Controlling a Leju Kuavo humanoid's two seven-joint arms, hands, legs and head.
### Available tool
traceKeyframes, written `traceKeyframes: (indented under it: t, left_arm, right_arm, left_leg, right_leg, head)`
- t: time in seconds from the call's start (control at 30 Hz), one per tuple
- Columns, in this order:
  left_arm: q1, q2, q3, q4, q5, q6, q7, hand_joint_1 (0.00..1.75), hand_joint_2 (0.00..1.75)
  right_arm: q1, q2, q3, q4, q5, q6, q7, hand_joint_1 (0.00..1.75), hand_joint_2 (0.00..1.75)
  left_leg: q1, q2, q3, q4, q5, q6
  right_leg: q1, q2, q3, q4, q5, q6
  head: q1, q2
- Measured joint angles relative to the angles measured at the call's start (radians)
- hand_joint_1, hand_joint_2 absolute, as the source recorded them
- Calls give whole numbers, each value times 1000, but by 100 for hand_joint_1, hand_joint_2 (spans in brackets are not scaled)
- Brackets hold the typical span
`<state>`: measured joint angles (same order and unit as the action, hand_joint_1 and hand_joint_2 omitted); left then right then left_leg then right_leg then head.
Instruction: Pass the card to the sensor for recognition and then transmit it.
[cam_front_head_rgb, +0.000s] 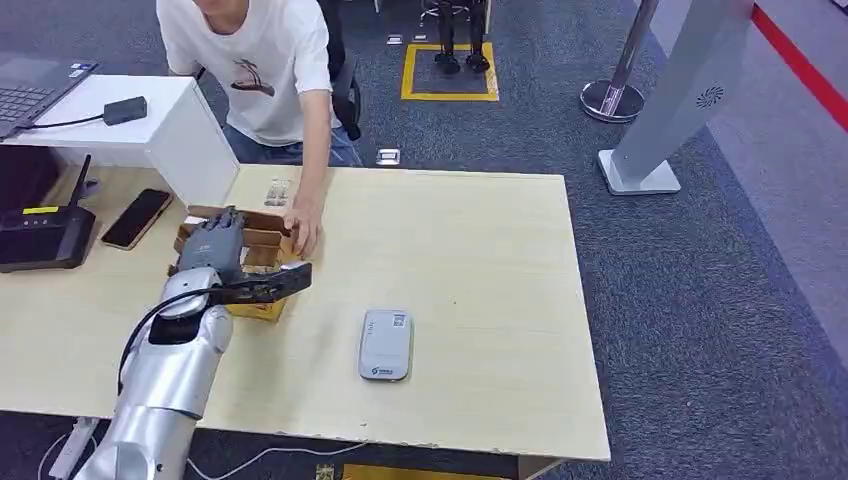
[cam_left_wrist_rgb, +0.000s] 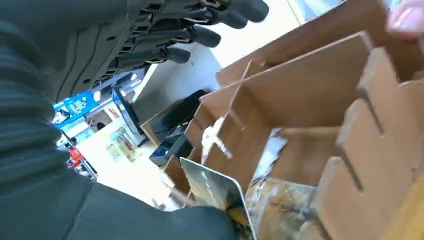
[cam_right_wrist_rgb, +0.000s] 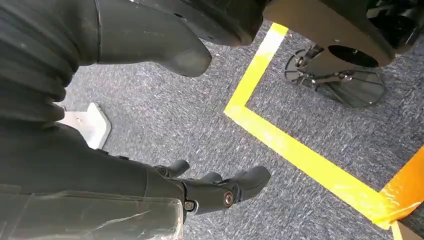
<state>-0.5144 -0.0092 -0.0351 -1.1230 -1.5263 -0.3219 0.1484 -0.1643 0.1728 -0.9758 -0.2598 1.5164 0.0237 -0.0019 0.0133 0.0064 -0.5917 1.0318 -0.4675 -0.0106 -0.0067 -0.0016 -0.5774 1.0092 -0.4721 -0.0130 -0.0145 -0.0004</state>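
Observation:
My left hand (cam_front_head_rgb: 228, 258) hovers over a slotted wooden card box (cam_front_head_rgb: 262, 226) at the table's left. Its thumb juts toward the table's middle. In the left wrist view the fingers (cam_left_wrist_rgb: 200, 35) are spread above the box (cam_left_wrist_rgb: 310, 95), and a glossy card (cam_left_wrist_rgb: 212, 187) stands in a slot just beyond the thumb, its lower part hidden. I see nothing pinched. A person's hand (cam_front_head_rgb: 303, 232) steadies the box's far corner. The grey-white sensor (cam_front_head_rgb: 386, 344) lies flat mid-table. My right hand (cam_right_wrist_rgb: 75, 150) hangs over the carpet with its fingers (cam_right_wrist_rgb: 225, 190) loosely curled and holding nothing.
A black phone (cam_front_head_rgb: 137, 218) and a black router (cam_front_head_rgb: 45, 238) lie left of the box. A white raised stand (cam_front_head_rgb: 160, 130) with a laptop (cam_front_head_rgb: 30, 95) is behind them. The person sits at the table's far edge. Bare tabletop (cam_front_head_rgb: 490, 270) stretches right of the sensor.

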Motion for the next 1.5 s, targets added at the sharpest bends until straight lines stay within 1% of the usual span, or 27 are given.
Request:
traceKeyframes:
  t: [0.2, 0.9, 1.07, 1.27, 1.37, 1.4, 1.43, 1.47, 1.5]
  left_arm:
    - [10, -2, -16, -19, 0, -1, 1, 0, 175]
    - [6, -7, -32, -19, 0, -6, -4, 0, 175]
    - [0, -7, -34, -18, 0, -21, -5, 0, 175]
    - [-23, 0, -33, 0, 2, -36, -34, 0, 175]
    - [-32, 3, -33, 10, 2, -39, -36, 0, 175]
    - [-34, 4, -33, 14, 2, -35, -35, 0, 175]
    - [-34, 4, -33, 14, 1, -16, -20, 0, 175]
    - [-33, 3, -34, 11, 1, 26, 8, 0, 175]
    - [-25, 0, -37, -9, 0, 55, 41, 0, 175]
  right_arm:
    - [3, 0, 0, 0, 2, -2, 0, 0, 175]
    - [2, 0, 0, 0, 3, -3, 1, 0, 175]
    - [2, 0, 0, 0, 3, -3, -1, 0, 175]
    - [1, 0, 0, 0, 7, 0, -1, 0, 175]
    - [0, 0, 0, 0, 11, 0, -1, 0, 175]
    - [0, 0, 0, 0, 13, 0, -1, 0, 175]
    - [0, 0, 0, 0, 12, -1, -1, 0, 175]
    - [1, 0, 0, 0, 5, -5, -1, 0, 175]
    - [1, 0, -1, 0, -1, -11, -1, 0, 175]
  left_leg:
    - [0, 0, 0, 0, 0, 0]
    - [0, 0, 0, 0, 0, 0]
    - [0, 0, 0, 0, 0, 0]
    - [0, 0, 0, 0, 0, 0]
    - [0, 0, 0, 0, 0, 0]
    - [0, 0, 0, 0, 0, 0]
    - [0, 0, 0, 0, 0, 0]
    - [0, 0, 0, 0, 0, 0]
    - [0, 0, 0, 0, 0, 0]
  right_leg:
    - [0, 0, 0, 0, 0, 0]
    - [0, 0, 0, 0, 0, 0]
    - [0, 0, 0, 0, 0, 0]
    - [0, 0, 0, 0, 0, 0]
    - [0, 0, 0, 0, 0, 0]
    - [0, 0, 0, 0, 0, 0]
    - [0, 0, 0, 0, 0, 0]
    - [0, 0, 0, 0, 0, 0]
    - [0, 0, 0, 0, 0, 0]
  head:
    - [0, 0]
    - [0, 0]
    - [0, 0]
    - [0, 0]
    - [0, 0]
    - [0, 0]
    - [0, 0]
    - [0, 0]
    - [0, 0]
